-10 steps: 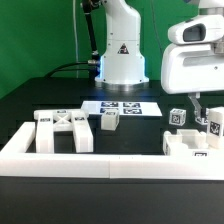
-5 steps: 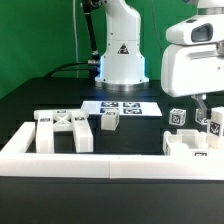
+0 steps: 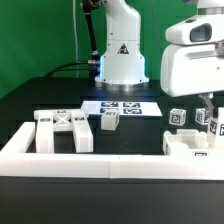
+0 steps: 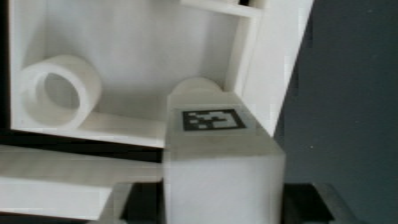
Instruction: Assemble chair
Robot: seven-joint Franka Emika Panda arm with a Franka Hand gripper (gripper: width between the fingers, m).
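One tagged square post stands between the seemingly narrow gripper jaws; a firm clamp cannot be confirmed.

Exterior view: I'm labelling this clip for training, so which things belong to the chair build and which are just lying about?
Chair build: cross-braced frame, small tagged block, tagged cube, tagged post under the arm, flat panel.
Not chair parts: marker board, long border wall, robot base.
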